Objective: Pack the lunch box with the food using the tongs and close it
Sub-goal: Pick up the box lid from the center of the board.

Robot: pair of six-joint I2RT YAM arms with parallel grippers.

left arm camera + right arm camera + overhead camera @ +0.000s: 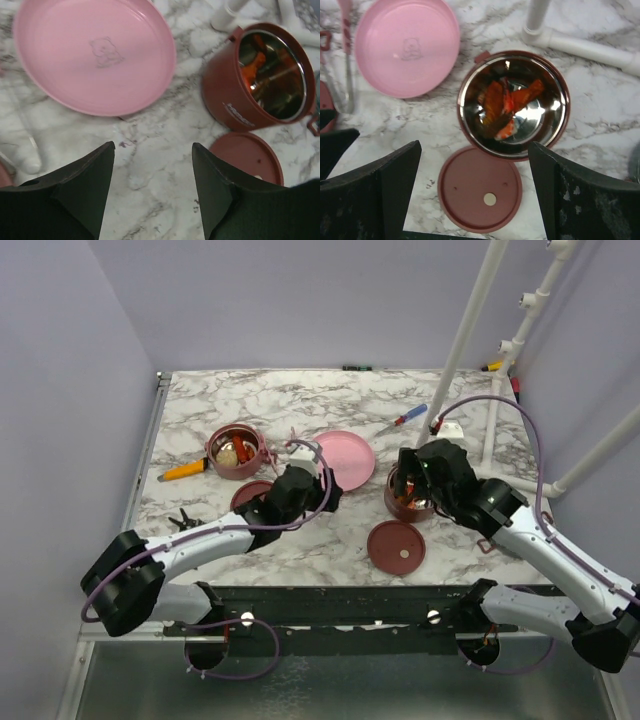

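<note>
Hanging over the marble table (300,400), the right gripper (474,145) has its two thick black fingers spread wide apart. Nothing is pinched between them. Right under it sits one round bowl of the lunch box (540,125). This bowl is dusty red on the outside and shiny steel on the inside. Some orange-red food (507,107) lies at the bottom, and the shiny wall mirrors it. A flat round lid (480,187) lies on the table, touching the near side of the bowl. It is dull red with a small pale dot.

The left gripper (152,147) is open too. Its pointy black fingers stand apart over bare marble and hold nothing. Just past it lies the smooth pink plate (95,50), round and shallow, with a little bear drawn in the middle.

The tongs (347,75) lie flat on the table beside the plate, long and thin, with a pink end. No gripper touches them.

Further left stands the other red bowl (235,472), with a pale round ball (228,453) and red bits inside.
</note>
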